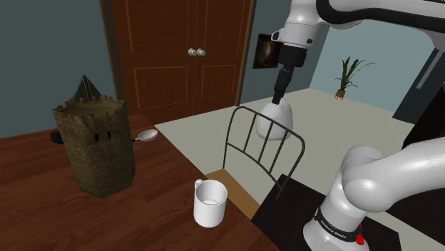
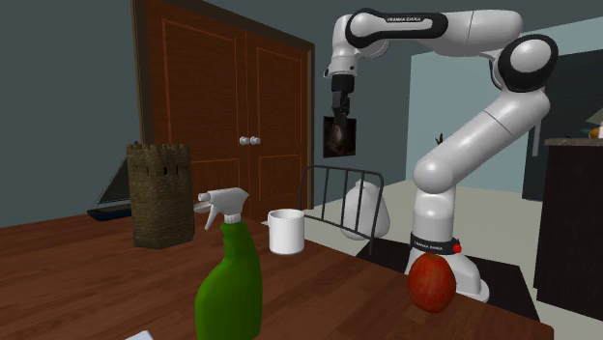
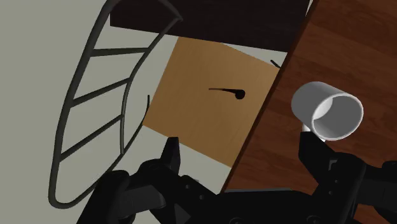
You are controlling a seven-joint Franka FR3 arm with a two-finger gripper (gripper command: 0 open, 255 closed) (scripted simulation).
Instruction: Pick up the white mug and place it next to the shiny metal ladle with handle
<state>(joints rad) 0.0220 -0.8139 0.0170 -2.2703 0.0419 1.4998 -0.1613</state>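
The gripper hung high in the air with its 2 black fingers spread apart, and nothing was between them. I judge that they were open like this because the grasp was not yet begun.

The white mug stood upright on the wooden table, close to the table's edge, far below the jaws. In the wrist view the mug was not inside the gap. It appeared just outside 1 finger, with its mouth open toward the camera. Under the gap itself were the wooden seat of the chair and the edge of the table. So the jaws probably had to move sideways over the mug before going down.

The shiny ladle lay on the same table, much farther from the jaws than the mug. Its bowl was just beside a model castle tower, and the tower hid its handle. The tower left little free place there, so the mug would need care when set down.
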